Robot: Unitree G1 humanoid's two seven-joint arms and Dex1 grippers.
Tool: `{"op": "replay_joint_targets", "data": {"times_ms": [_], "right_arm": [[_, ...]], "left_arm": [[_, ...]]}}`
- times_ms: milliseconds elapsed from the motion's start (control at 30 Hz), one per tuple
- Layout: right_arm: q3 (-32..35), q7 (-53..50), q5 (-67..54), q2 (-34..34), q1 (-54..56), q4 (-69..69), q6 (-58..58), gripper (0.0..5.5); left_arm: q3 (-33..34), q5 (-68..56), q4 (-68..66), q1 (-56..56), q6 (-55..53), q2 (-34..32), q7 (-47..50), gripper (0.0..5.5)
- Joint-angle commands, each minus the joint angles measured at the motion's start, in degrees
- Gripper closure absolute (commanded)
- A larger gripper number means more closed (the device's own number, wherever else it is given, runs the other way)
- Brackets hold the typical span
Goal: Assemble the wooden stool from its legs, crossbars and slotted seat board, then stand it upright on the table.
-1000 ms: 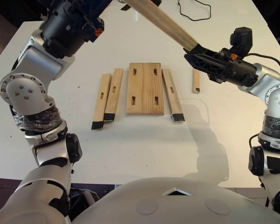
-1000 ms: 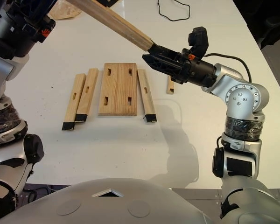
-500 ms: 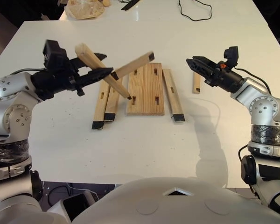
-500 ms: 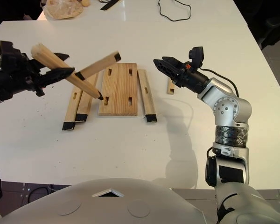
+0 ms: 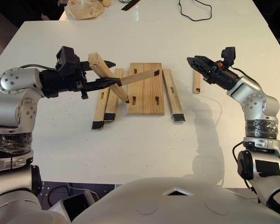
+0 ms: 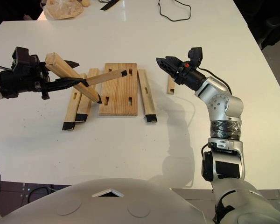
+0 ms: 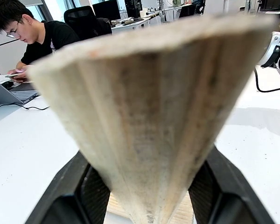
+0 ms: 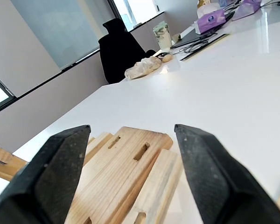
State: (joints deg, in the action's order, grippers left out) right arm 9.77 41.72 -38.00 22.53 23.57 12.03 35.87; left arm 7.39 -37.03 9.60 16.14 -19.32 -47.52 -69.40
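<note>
left gripper [image 5: 109, 72] is clamped on a wooden stool leg [image 5: 99, 64], held up off the white table [image 5: 144, 149] just left of the slotted seat board [image 5: 147, 100]. the leg is tilted, its black-tipped end pointing down toward the near-left corner of the board and its plain end up by the wrist. in the left wrist view that plain end [image 7: 149, 116] sits right between the two black fingers [image 7: 74, 196].

a second black-tipped piece [image 5: 137, 77] sticks out from beside the gripper and slants over most of the board's width. can't tell how it's joined to the held leg, or if it is at all.

the seat board lies flat mid-table, slots up. two more legs [image 5: 101, 100] [image 5: 114, 93] lie side by side just left of it, and a third leg [image 5: 172, 95] lies along its right edge. a short crossbar [image 5: 196, 81] lies a bit further right.

right gripper [image 5: 192, 64] hangs above the table near that crossbar, fingers [image 8: 210, 177] spread wide with nothing between them, pointed toward the board.
</note>
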Motion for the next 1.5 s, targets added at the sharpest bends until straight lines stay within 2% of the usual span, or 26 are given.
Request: {"op": "replay_joint_targets", "data": {"times_ms": [33,367,833,1200,1500], "right_arm": [[0.35,-0.38,0.85,-0.78,0.06,0.51,-0.55,2.18],[0.61,-0.1,2.28,-0.68,1.05,3.16,-0.96,2.18],[1.3,0.16,3.41,-1.03,-1.53,2.42,-1.97,2.18],[1.95,0.37,4.6,-1.46,-1.05,3.85,-3.63,2.18],[2.02,-1.58,4.42,-3.97,-3.16,1.72,-4.28,2.18]], "left_arm": [[-1.33,1.49,0.18,1.23,0.55,0.88,-0.06,3.46],[-2.83,2.12,-0.19,-0.65,0.33,4.17,0.57,3.46],[-5.45,2.65,6.06,-10.74,0.57,-0.61,-1.61,3.46],[-3.38,-2.1,7.82,-6.42,-4.21,-2.18,-0.81,3.46],[-9.18,3.97,3.32,-3.51,-3.02,-3.52,-2.75,3.46]]}}
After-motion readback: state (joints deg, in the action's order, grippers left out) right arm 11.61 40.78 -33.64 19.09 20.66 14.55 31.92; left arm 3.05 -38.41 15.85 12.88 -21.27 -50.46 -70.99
